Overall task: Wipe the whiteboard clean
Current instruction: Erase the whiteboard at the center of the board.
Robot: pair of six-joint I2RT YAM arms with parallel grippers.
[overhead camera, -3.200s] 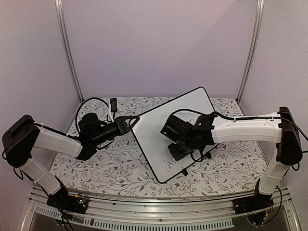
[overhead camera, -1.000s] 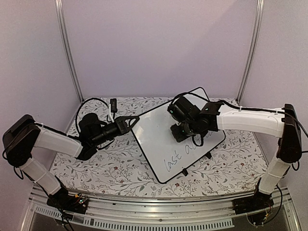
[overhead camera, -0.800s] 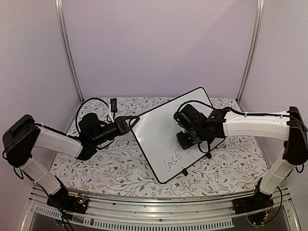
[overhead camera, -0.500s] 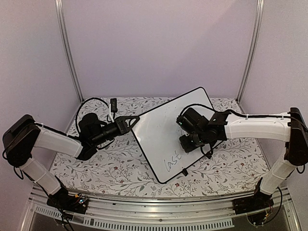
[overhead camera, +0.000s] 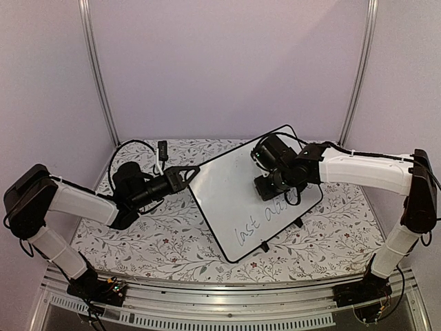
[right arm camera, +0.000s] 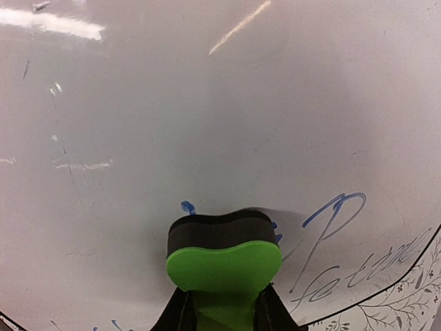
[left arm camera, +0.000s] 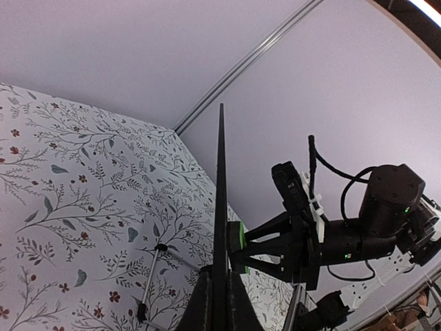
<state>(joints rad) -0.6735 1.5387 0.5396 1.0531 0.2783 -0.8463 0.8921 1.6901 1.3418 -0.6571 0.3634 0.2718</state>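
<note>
the large flat white whiteboard with a thin black rim [overhead camera: 224,196] stands tilted and cornerwise on the floral-patterned bench [overhead camera: 158,241], between the two arms. its far half looks wiped, with only faint smears and streaks in the right wrist view [right arm camera: 207,103]. dark marker handwriting [overhead camera: 256,224] is left along its near edge, and more blue and grey script [right arm camera: 337,276] shows beside the small green eraser with a black felt pad [right arm camera: 224,265].

that eraser sits on the board's right-hand part, above the writing, and its felt appears pressed to the surface. the right jaws are closed on its green body. at the board's left edge the left jaws are closed tight on the thin rim, seen edge-on in the left wrist view [left arm camera: 220,207], pinning the board in place.

my judgement: roughly half done; the near strip of writing has yet to be wiped.
</note>
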